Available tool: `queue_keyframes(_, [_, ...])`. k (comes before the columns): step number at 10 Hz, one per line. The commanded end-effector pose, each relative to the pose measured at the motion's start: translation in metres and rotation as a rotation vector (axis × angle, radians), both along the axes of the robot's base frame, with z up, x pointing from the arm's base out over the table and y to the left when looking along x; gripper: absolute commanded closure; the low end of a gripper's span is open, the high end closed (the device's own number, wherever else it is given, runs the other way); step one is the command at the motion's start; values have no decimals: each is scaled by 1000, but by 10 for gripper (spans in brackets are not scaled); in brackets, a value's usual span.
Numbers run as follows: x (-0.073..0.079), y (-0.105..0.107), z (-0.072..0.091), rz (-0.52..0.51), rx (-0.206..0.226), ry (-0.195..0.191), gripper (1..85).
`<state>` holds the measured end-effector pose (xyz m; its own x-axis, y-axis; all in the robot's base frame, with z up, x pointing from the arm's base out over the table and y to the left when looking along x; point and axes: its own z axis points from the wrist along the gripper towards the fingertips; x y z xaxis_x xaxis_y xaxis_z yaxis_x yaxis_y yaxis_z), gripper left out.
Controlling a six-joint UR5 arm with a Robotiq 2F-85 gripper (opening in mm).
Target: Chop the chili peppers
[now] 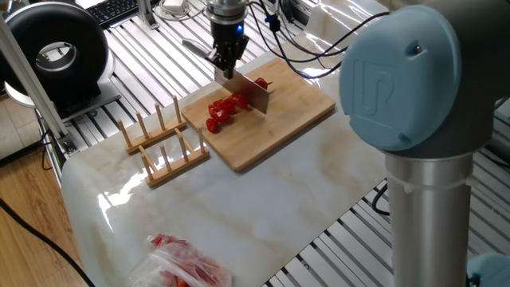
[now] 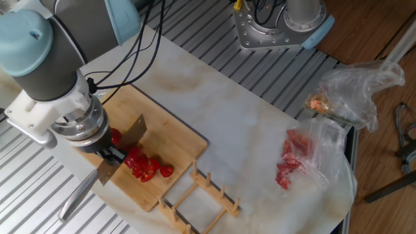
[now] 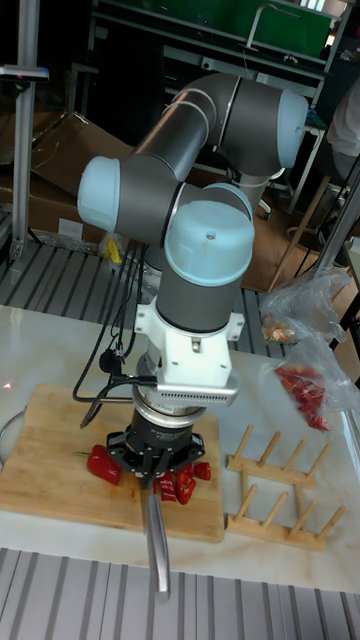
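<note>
Gripper (image 2: 112, 156) is clamped on the knife (image 2: 123, 148), fingers closed around the handle end so the steel handle sticks out past the far edge of the cutting board (image 2: 179, 144) and the flat blade hangs edge-down over the wood. Blade stands upright, crosswise to the board, which is how it needs to sit for a straight downward chop.

Chili peppers (image 1: 225, 110): a cluster of cut red chunks on the board's left part, just beside the blade, some touching it in one fixed view. One more red piece (image 1: 261, 83) shows on the far side of the blade, so the knife sits between the cut pile and what's left uncut. In the tall fixed view a bigger chunk (image 3: 102, 465) lies left of the gripper and small ones (image 3: 183, 484) right of it.

Wooden rack (image 1: 158, 142) stands empty off the board's left end, near but apart. Clear bag (image 2: 294, 159) with red inside lies well apart on the marble table (image 1: 271, 199), not in play.

Judging by the pile, chopping is partly done; the remaining piece probably still needs cuts. Can't tell if the blade edge touches the board.
</note>
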<state>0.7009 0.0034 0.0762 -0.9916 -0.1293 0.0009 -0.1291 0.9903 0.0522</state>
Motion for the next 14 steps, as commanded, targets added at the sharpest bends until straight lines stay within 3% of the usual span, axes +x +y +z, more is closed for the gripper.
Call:
queue_keyframes(1, [5, 23, 11, -29, 33, 8, 843])
queue_keyframes(4, [1, 26, 13, -37, 36, 25, 843])
queue_keyframes(5, [1, 10, 14, -21, -27, 24, 843])
queue_keyframes(6, [-1, 2, 17, -15, -62, 26, 843])
queue_keyframes(8, [-5, 1, 28, -13, -73, 28, 843])
queue_keyframes(12, [-9, -19, 49, 5, -137, 3, 843])
queue_keyframes(14, [-7, -28, 59, 1, -120, -28, 843])
